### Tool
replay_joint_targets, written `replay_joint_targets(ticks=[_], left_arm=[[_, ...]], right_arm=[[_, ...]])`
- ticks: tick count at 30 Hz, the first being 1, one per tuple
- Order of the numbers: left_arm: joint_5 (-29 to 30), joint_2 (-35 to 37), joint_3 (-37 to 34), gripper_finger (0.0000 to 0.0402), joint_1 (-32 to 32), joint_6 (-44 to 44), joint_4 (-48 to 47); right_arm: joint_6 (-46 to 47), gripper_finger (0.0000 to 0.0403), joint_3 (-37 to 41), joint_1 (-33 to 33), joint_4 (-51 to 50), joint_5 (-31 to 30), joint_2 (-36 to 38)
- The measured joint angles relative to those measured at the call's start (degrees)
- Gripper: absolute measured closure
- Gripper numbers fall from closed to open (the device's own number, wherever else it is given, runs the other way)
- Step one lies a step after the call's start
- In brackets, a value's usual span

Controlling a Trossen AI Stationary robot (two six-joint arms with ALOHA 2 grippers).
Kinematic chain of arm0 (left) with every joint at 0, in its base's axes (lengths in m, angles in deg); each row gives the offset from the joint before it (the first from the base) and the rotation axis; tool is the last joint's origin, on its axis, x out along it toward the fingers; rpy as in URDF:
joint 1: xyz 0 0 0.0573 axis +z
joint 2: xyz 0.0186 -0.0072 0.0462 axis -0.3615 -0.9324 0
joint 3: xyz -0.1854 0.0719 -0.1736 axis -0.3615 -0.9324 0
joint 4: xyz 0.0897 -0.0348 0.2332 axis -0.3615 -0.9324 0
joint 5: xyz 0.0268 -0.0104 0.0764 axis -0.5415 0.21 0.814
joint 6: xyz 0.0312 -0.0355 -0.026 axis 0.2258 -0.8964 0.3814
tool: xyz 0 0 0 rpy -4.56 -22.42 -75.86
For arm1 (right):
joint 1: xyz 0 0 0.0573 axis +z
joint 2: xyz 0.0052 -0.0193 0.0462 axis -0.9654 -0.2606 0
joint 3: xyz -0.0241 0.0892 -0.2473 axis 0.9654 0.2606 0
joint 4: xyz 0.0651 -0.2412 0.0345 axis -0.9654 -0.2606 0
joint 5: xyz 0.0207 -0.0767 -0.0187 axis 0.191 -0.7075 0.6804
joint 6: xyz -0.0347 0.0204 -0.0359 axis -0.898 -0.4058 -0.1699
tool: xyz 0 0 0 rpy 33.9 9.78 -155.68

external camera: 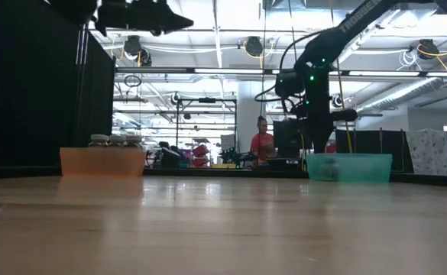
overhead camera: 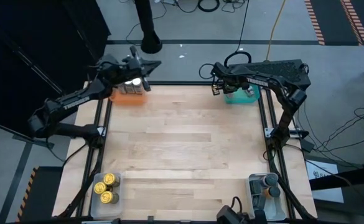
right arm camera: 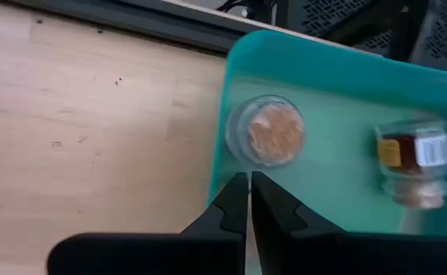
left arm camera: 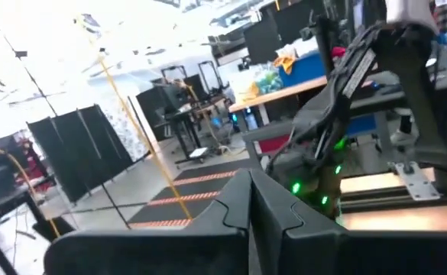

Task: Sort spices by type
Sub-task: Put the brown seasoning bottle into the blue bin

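Spices all in trays: three gold-lidded jars (overhead camera: pixel 106 188) in the clear tray (overhead camera: pixel 96 205) at the near left corner, grey-lidded jars (overhead camera: pixel 270 182) near right, pale ones (external camera: pixel 110 140) in the orange tray (external camera: pixel 101 162), two jars (right arm camera: pixel 267 131) in the teal tray (right arm camera: pixel 338 76). Bare surface (overhead camera: pixel 182 143) between. Sorting looks essentially finished. Right hand (right arm camera: pixel 247 187) closed, empty, over the teal tray's edge. Left hand (left arm camera: pixel 250 187) closed, empty, raised above the orange tray.

I have the left gripper (overhead camera: pixel 149 65) raised at the far left corner of the tabletop (overhead camera: pixel 182 143), fingers (left arm camera: pixel 242 200) pressed together and empty. My right gripper (overhead camera: pixel 216 87) hangs at the far right corner, fingers (right arm camera: pixel 237 197) closed, holding nothing.
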Motion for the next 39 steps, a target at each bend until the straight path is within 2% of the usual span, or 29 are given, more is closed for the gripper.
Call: replay_joint_targets(ticks=[9,13,19,25,28,31,35,39], left_arm=[[0.9,3.5,-0.1,0.0394,0.4,1.4,-3.4],[1.0,3.8,-0.1,0.0394,0.4,1.6,-4.2],[1.1,3.8,-0.1,0.0394,0.4,1.6,-4.3],[1.1,3.8,-0.1,0.0393,0.4,1.3,-4.4],[1.1,3.8,-0.1,0.0393,0.4,1.3,-4.3],[1.1,3.8,-0.1,0.0393,0.4,1.3,-4.4],[1.1,3.8,-0.1,0.0393,0.4,1.9,-5.8],[1.1,3.8,-0.1,0.0393,0.4,4.0,-7.7]], right_arm=[[-2.6,0.0403,0.0,0.3,6.0,0.5,-2.1],[-2.4,0.0403,0.0,1.7,7.7,4.0,-1.7],[-0.9,0.0403,0.0,5.0,7.7,4.9,-1.7],[-0.5,0.0403,0.0,9.1,8.0,9.3,-1.7],[-1.7,0.0403,-1.5,9.7,5.3,9.3,-0.8],[-2.9,0.0403,-4.9,7.9,0.4,8.1,0.9],[-4.1,0.0403,-8.4,1.2,-6.2,6.2,0.7],[-12.7,0.0403,-8.4,-5.7,-7.2,12.2,-0.7]])
